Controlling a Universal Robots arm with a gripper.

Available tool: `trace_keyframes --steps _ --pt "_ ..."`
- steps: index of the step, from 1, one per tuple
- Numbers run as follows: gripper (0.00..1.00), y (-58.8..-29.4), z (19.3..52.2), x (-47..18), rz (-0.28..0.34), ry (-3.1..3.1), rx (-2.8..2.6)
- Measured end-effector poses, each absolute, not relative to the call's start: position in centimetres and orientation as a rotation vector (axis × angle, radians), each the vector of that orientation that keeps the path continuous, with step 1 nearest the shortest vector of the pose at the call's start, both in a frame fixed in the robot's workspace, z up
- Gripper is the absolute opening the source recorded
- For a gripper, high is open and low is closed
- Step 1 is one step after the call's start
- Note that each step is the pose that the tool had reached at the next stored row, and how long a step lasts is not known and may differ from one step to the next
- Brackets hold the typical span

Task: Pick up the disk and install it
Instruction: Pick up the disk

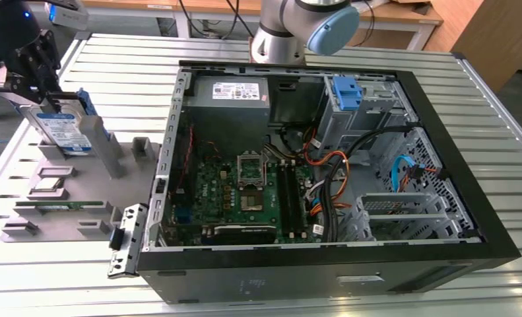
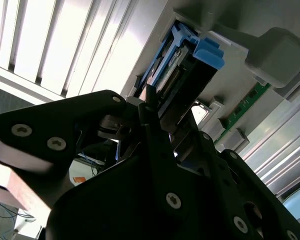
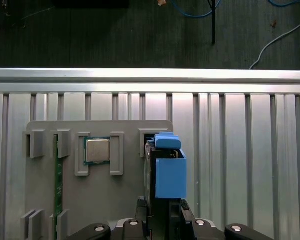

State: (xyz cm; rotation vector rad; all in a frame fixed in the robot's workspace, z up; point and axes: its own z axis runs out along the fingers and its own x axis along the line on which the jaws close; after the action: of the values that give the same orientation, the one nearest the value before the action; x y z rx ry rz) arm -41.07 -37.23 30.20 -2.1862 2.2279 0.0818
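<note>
The disk [image 1: 67, 131] stands upright on edge in a slot of the grey holder tray [image 1: 76, 191] at the exterior view's left. Its white-and-blue label faces the camera and a blue rail runs up its side. My gripper [image 1: 53, 104] comes down on its top edge and is shut on it. In the first wrist view the disk [image 3: 167, 172] shows edge-on with its blue rail, running in between the fingers of the gripper [image 3: 165, 209]. The second wrist view has the disk [image 2: 187, 67] reaching out past the black fingers [image 2: 152, 112] towards the tray.
An open computer case [image 1: 331, 267] lies right of the tray, with a motherboard, cables, a grey power-supply box [image 1: 229, 92] and a bare blue bracket [image 1: 346, 92] in its drive bay. A processor chip [image 3: 97, 150] and a memory stick [image 3: 55, 190] sit in the tray. The arm's base [image 1: 283, 36] stands behind the case.
</note>
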Motion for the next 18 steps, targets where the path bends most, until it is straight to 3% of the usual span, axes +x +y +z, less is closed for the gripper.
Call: trace_keyframes --steps 18 --pt "0.35 -37.23 30.73 -41.07 0.082 2.229 -2.186"
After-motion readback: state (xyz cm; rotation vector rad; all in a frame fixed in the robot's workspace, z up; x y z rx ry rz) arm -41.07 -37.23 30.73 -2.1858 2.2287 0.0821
